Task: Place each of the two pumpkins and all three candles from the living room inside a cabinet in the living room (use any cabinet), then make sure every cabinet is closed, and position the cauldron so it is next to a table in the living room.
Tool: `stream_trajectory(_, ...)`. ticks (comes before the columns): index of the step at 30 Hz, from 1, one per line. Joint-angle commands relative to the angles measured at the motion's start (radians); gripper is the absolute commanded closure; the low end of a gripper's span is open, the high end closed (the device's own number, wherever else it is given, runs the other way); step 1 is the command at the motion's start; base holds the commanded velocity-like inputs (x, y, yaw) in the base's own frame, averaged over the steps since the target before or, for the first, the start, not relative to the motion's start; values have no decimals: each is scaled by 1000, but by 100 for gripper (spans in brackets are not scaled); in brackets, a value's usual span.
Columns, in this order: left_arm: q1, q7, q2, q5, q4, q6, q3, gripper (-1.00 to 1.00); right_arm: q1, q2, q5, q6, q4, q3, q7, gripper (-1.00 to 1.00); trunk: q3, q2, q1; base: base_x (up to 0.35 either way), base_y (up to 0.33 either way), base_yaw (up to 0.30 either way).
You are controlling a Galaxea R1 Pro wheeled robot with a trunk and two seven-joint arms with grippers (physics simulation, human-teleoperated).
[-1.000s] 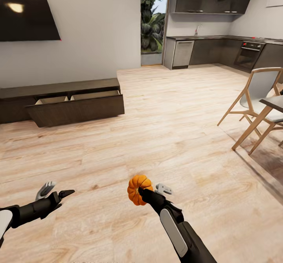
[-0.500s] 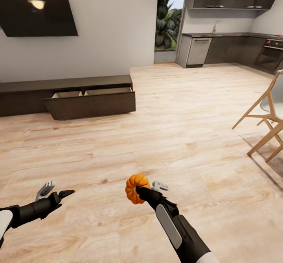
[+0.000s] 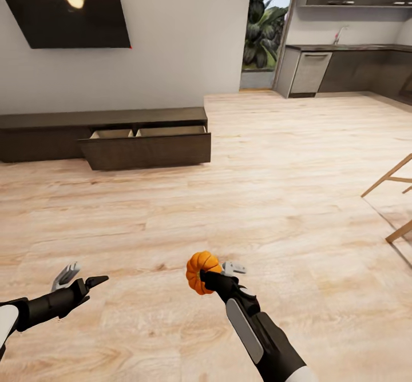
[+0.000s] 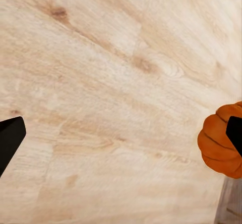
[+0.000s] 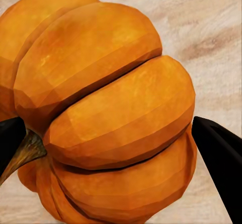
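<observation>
Carrying one pumpkin [image 3: 201, 272] in the right gripper [image 3: 213, 275], the robot stands on the bare wood floor [image 3: 274, 199], well apart from the cabinet [image 3: 114, 136] along the far wall. The right jaws pinch the pumpkin from both sides; in the right wrist view [image 5: 101, 108] it sits between the two dark fingertips, stem pointing sideways. The left gripper [image 3: 77, 276] is spread and holds nothing.

The task looks to be early or midway. One drawer [image 3: 149, 148] at the cabinet's right end is pulled out, showing its pale inside, so the cabinet is open and ready. Whether anything already lies in that drawer is hard to say from this angle. What is left, as far as can be judged: bring this pumpkin to the drawer, fetch the other pumpkin and the candles if not yet stored, shut the cabinet, and set the cauldron by a table.

The pumpkin is bright orange, deeply ribbed, slightly squat, with a short brown stem. Its smooth rounded sides could slip if the grip loosens.
</observation>
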Motion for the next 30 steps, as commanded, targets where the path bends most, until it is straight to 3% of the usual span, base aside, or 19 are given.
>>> stream_trajectory(1,-1,-10,0,-10,0,4,1,-100,0,0,-7,-2,-1,2,-7,100,-1,0,0,327,0,12)
stream_trajectory(7,-1,-10,0,-10,0,4,1,-100,0,0,-7,-7,1,34,-4,100,-1,0,0,330,0,3)
stream_trajectory(13,-1,-10,0,-10,0,4,2,-100,0,0,-6,-7,1,41,-5,100,-1,0,0,331,0,22)
stream_trajectory(30,-1,-10,0,-8,0,4,2,-100,0,0,-6,-5,1,42,-13,100,-1,0,0,331,0,273)
